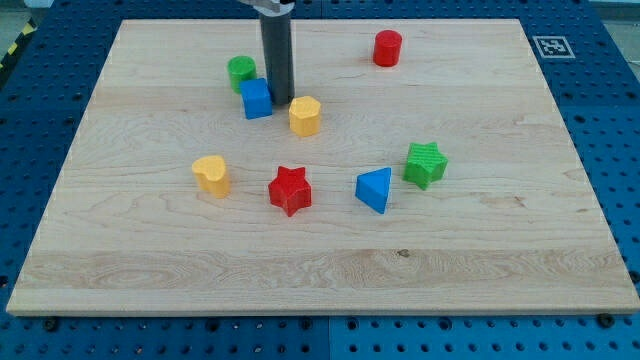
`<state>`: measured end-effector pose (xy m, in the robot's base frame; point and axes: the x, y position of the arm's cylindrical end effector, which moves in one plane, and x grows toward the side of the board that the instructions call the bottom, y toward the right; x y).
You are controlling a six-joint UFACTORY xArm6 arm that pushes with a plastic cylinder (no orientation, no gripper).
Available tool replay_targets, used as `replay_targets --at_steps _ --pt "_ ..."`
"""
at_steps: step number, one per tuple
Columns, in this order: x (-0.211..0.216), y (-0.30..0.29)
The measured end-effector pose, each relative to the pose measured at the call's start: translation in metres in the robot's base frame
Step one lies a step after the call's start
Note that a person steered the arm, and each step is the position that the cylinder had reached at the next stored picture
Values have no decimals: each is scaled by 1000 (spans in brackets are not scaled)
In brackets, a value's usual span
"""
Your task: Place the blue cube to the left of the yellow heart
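**Blue cube against the tip, up and right of the heart**

Blue cube [257, 99] seen near the board's top, left of centre, touching my tip [279, 102] on the cube's right side. Rod standing upright, no pincer on it, so no jaw state to tell; nothing held, only pressed against the cube's side. Green cylinder [241, 72] just behind the cube toward the view's top left, close to touching. Yellow hexagon [305, 116] just right of the tip and slightly lower, apart from the cube. Yellow heart [211, 174] lower down toward the view's left, well apart from the cube; cube lying up and to the right of it.

Red star [290, 190] right of the heart, near the board's middle. Blue triangle [375, 190] further right, green star [425, 164] just beyond it and a little higher. Red cylinder [388, 48] alone near the top, right of centre.

No brand or readable writing found; only a black-and-white square tag [550, 46] on the table just right of the board's top right corner.

Board [320, 270] of pale wood with visible grain, laid on a blue table [620, 120] dotted with rows of holes. Yellow-black striped tape [14, 44] at the view's top left edge.
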<state>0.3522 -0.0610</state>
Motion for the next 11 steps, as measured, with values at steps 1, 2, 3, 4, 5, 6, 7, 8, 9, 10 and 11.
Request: replay_targets --at_steps 1,2,3,4,5,6,7,8,9,10,11 --pt "0 -16" --pt "0 -33" --pt "0 -54" --pt "0 -74" --pt "-2 -91" --pt "-2 -104" --pt "-2 -111" --pt "7 -116" --pt "33 -116" --pt "62 -116" --pt "81 -116"
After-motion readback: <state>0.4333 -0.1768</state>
